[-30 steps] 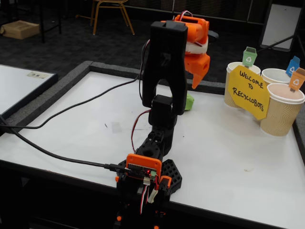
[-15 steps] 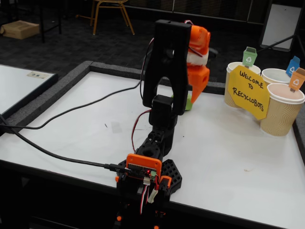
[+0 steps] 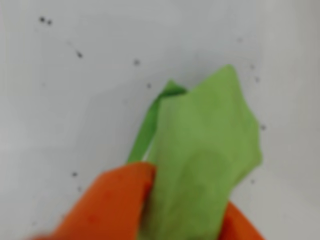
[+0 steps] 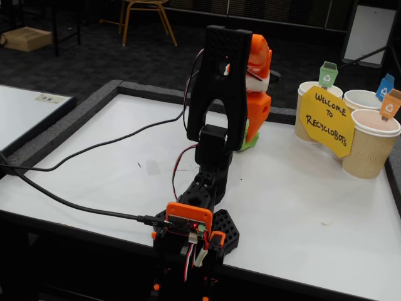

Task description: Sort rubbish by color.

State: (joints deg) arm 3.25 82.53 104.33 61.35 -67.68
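On the white table (image 4: 301,207), approx mid-back, the arm (image 4: 216,94) bends fwd & down w/ its orange gripper (image 4: 249,139) lowered right at the table surface; a bit of green paper lump (image 4: 249,143) peeks out under the tip, resting on the table, just beside the arm's black upper link in the fixed view.

Wrist view is close & blurry; green paper lump (image 3: 202,160) fills the centre-right, lying on speckled white table (image 3: 75,100); one orange finger (image 3: 107,202) presses against the lump's left side, a sliver of the other finger (image 3: 237,222) shows at bottom right touching its lower right edge; gripper (image 3: 185,215) thus sits w/ the lump between both fingers, clamped around it as far as the blur allows.

Fixed view, right side: three paper cups (image 4: 369,147) grouped near the table's far right edge, each w/ a small recycling tag, green (image 4: 328,74), blue (image 4: 385,86), orange (image 4: 391,104); yellow sign (image 4: 327,119) reading "Welcome to Recyclobots" leans on them; cups well apart from the lump.

Black cable (image 4: 75,204) runs across the table's left part to the arm's base (image 4: 194,229) at the near edge.
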